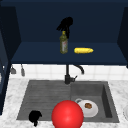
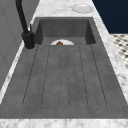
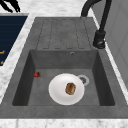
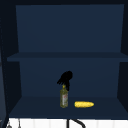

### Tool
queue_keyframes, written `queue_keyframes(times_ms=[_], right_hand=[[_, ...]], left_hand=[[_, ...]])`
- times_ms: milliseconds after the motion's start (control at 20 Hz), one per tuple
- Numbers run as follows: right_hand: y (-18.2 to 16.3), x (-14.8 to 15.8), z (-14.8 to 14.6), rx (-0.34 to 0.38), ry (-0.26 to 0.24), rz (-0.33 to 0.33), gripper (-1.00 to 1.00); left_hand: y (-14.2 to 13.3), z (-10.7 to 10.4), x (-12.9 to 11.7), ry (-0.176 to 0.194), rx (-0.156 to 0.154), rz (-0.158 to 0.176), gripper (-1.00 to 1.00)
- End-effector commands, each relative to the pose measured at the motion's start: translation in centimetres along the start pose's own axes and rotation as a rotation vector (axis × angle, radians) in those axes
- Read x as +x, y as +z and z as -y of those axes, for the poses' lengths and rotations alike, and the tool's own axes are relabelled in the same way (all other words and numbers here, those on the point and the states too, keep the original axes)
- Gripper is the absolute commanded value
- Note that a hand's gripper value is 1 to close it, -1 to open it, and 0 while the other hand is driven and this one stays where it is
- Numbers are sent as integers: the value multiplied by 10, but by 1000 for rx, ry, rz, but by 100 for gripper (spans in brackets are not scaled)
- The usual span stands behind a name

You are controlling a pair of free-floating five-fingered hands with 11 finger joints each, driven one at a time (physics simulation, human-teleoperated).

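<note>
Hovering at the sink's [image 1: 110,100] seven o'clock corner, the left hand [image 1: 35,116] is open, holding nothing. On the cabinet shelf [image 4: 37,106], the right hand [image 4: 65,78] hovers just above the bottle [image 4: 64,98], upright, neck at twelve o'clock; the side views omit it. Corn [image 4: 84,104] lies at its three o'clock.

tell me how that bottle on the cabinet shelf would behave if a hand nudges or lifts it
The bottle stands upright, tall and narrow, so a sideways nudge near its neck would probably tip it. It looks like glass, likely rigid, smooth and somewhat slippery. If it fell it might roll toward the corn cob lying beside it. The right hand is just above its cap.
</note>
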Motion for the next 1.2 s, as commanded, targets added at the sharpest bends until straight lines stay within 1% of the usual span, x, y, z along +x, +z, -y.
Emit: queue_keyframes(times_ms=[0,100,150,250,400,600,800,850,950,1000,1150], right_hand=[[-3,0,-8,-1,74,-9,-100],[-7,1,-11,2,86,-18,-100],[-9,2,-11,-9,103,-24,-100],[-10,2,-13,-22,114,-26,-100],[-13,1,-14,-42,102,-10,-100],[-12,2,-22,-60,105,-7,-100],[4,0,-30,-114,113,-5,-100],[6,-1,-30,-113,121,-8,-100],[8,-3,-30,-114,162,-34,-100],[10,-3,-30,-112,169,-43,-100],[7,0,-29,-69,199,-64,-100]], left_hand=[[0,0,0,0,0,0,0],[0,0,0,0,0,0,0],[0,0,0,0,0,0,0],[0,0,0,0,0,0,0],[0,0,0,0,0,0,0],[0,0,0,0,0,0,0],[0,0,0,0,0,0,0],[0,0,0,0,0,0,0],[0,0,0,0,0,0,0],[0,0,0,0,0,0,0],[0,0,0,0,0,0,0]])
